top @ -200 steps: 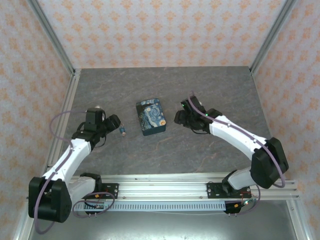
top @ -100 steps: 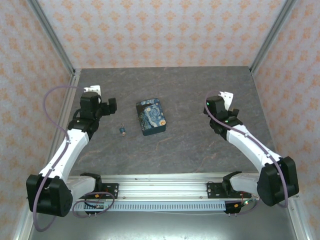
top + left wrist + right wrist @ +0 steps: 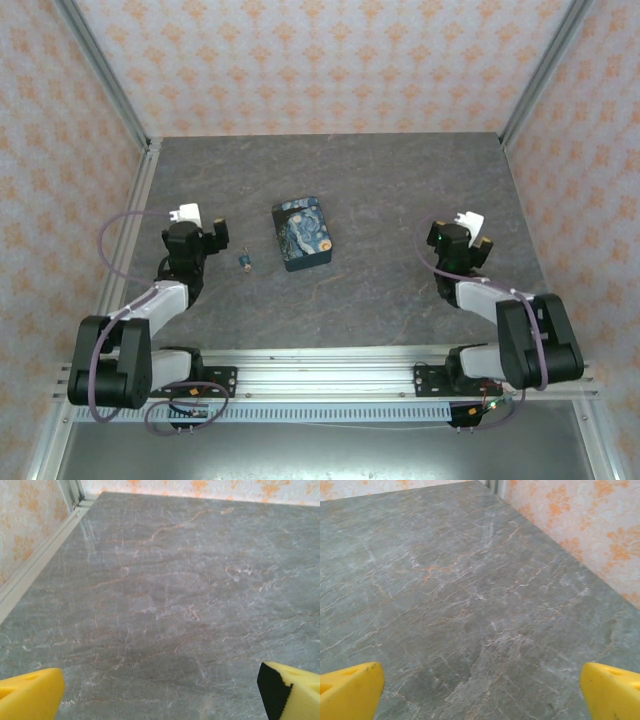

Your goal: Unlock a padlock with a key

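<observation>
The tiny padlock (image 3: 244, 262) lies loose on the tabletop (image 3: 380, 190) between the blue box (image 3: 302, 233) and the left edge, and with the left fingers (image 3: 30, 692) and right fingers (image 3: 612, 687) both spread wide and empty, a coarse pinch may skid it away or miss it.

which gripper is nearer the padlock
The left gripper: the padlock lies on the table just to its right, while the right gripper sits far off beyond the blue box.

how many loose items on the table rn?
2. Box in the middle of the table; padlock just left of it, not touching. Anything smaller beside the padlock could go unseen.
</observation>
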